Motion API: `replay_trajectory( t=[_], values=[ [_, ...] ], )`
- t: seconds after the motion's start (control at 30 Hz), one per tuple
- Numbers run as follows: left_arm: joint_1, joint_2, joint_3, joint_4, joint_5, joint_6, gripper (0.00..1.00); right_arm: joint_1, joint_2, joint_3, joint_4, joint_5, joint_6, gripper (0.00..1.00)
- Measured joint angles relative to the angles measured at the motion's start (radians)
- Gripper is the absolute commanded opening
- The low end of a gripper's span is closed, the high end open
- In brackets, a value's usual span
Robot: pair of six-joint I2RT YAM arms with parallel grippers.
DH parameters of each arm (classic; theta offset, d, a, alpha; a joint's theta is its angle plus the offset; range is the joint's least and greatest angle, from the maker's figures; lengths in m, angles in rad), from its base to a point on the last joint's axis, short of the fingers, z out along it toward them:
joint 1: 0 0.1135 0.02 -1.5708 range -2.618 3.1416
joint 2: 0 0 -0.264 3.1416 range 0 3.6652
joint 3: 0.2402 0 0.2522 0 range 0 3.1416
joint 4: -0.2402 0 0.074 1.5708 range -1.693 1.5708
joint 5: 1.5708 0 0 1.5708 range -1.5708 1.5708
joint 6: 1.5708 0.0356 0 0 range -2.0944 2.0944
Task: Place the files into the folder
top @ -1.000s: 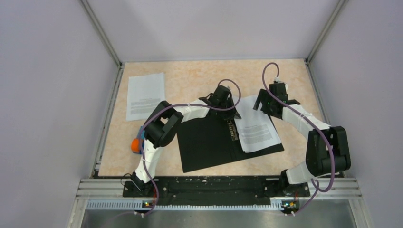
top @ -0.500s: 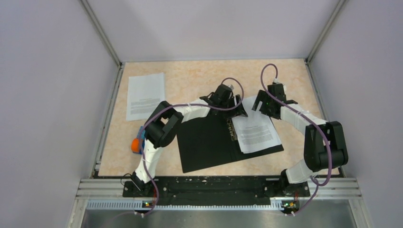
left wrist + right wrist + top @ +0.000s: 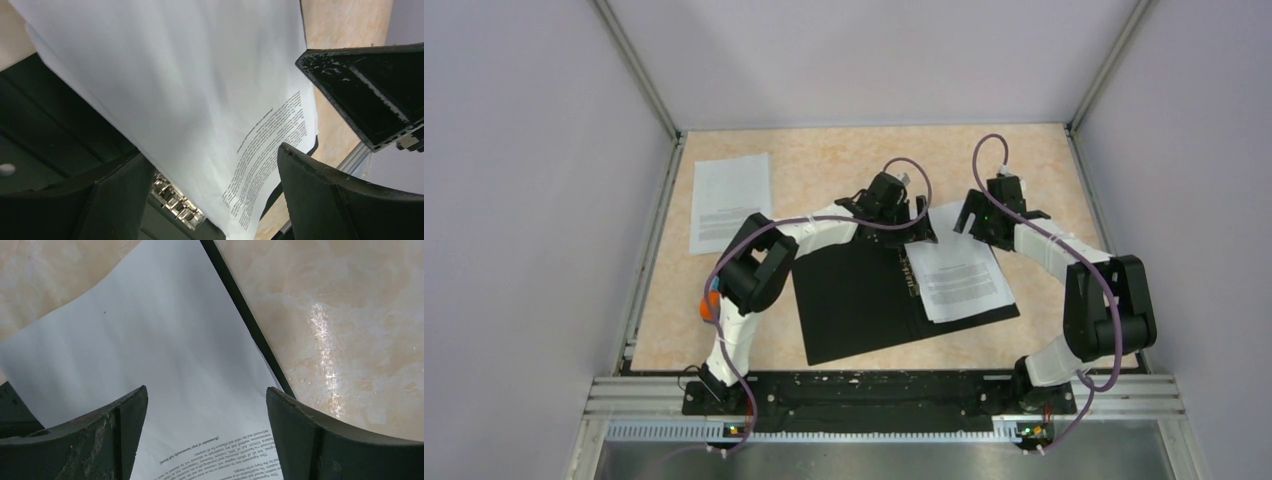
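The folder (image 3: 854, 300) lies open on the table, black inside up, with its metal spine clip (image 3: 177, 202) along the middle. One of the files, a white printed sheet (image 3: 959, 275), lies on the folder's right half, its far end sticking out past the cover. A second sheet (image 3: 729, 200) lies at the far left of the table. My left gripper (image 3: 921, 225) hangs open just above the far left corner of the sheet (image 3: 190, 90), holding nothing. My right gripper (image 3: 972, 215) stands open over the far end of the sheet (image 3: 165, 365), also holding nothing.
A small orange-and-blue object (image 3: 711, 300) sits at the left, partly hidden behind my left arm. The folder's black edge (image 3: 245, 315) runs beside bare beige table (image 3: 340, 315). Grey walls with metal rails close the table in on three sides.
My left gripper has opened from shut and drawn back a little to the left. The sheet on the folder has shifted slightly left. The right arm's elbow has moved; its jaws stayed open.
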Motion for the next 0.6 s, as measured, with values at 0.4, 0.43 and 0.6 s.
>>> replay_trajectory(
  t=[0.4, 0.43, 0.6],
  values=[
    [0.103, -0.16, -0.09, -0.063, -0.075, 0.071, 0.95, 0.034, -0.034, 0.022, -0.002, -0.103, -0.002, 0.87],
    [0.141, -0.192, -0.112, -0.076, -0.087, 0.081, 0.95, 0.056, -0.033, 0.042, 0.002, -0.119, -0.003, 0.87],
    [0.406, -0.286, -0.145, -0.131, -0.171, 0.126, 0.96, 0.207, 0.048, 0.214, 0.074, -0.198, -0.005, 0.87]
  ],
)
